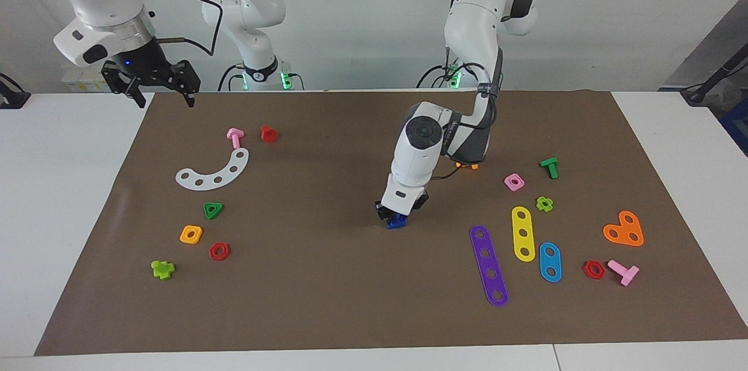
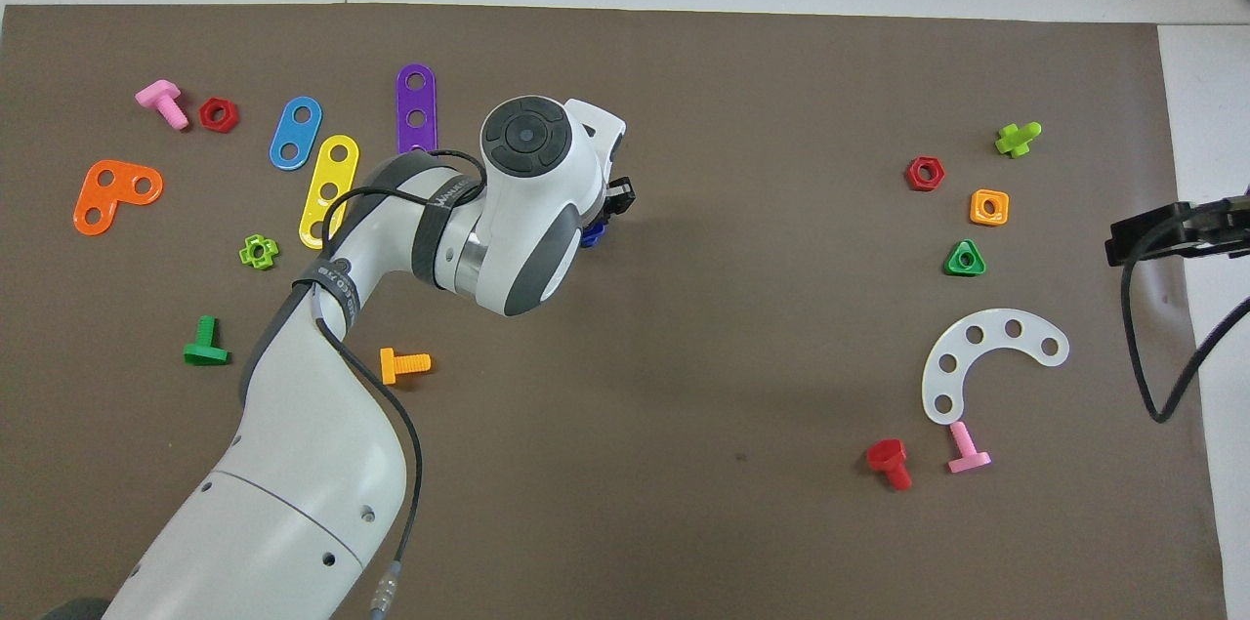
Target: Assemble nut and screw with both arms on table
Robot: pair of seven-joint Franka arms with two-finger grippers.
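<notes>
My left gripper [image 1: 394,215] points down at the middle of the brown mat [image 1: 327,289] on the table, directly on a small dark-blue piece, the screw [image 1: 397,222]. The piece sits at mat level under it. In the overhead view only a blue corner of the screw [image 2: 589,235] shows beside the left gripper [image 2: 607,208]. I cannot make out the nut apart from this blue piece. My right gripper [image 1: 166,101] hangs open and empty over the mat's edge at the right arm's end, also seen as the right gripper [image 2: 1138,237] from above.
Toward the left arm's end lie purple [image 1: 488,266], yellow [image 1: 523,233] and blue [image 1: 550,262] strips, an orange heart plate [image 1: 624,229], a pink nut [image 1: 514,181]. Toward the right arm's end lie a white arc [image 1: 213,171], green triangular nut [image 1: 213,210], orange nut [image 1: 191,234].
</notes>
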